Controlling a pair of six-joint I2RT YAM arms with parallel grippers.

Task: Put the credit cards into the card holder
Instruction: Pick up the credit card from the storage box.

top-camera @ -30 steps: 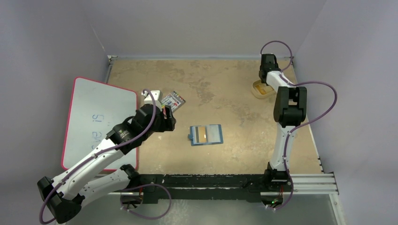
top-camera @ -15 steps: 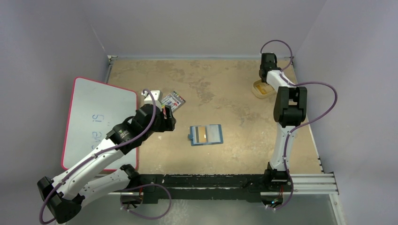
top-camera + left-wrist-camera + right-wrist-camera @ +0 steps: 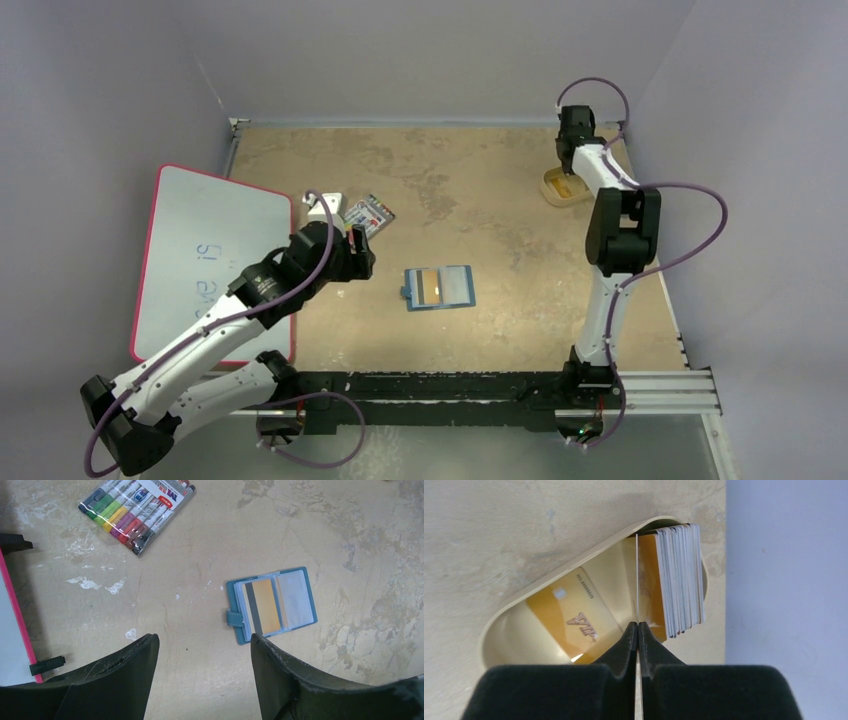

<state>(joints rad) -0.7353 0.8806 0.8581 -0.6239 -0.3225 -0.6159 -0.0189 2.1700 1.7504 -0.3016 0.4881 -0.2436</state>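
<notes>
Right pincer (image 3: pixel 638 626): clenched on one credit card (image 3: pixel 637 580), edge-on over the tan tray (image 3: pixel 574 561); more credit cards (image 3: pixel 679 580) stand stacked inside. Left pincer (image 3: pixel 202 645): spread wide, empty, above the counter (image 3: pixel 200 555). Card holder (image 3: pixel 296 599): open flat, mid-counter.

table (image 3: pixel 350 555): rough, scuffed | credit cards (image 3: pixel 681 580): glossy plastic | tray (image 3: pixel 509 635): smooth, glossy

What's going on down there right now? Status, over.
Left fingers open, near card holder. Right fingers shut on one credit card at the tray. Holder open, nothing blocking.
</notes>
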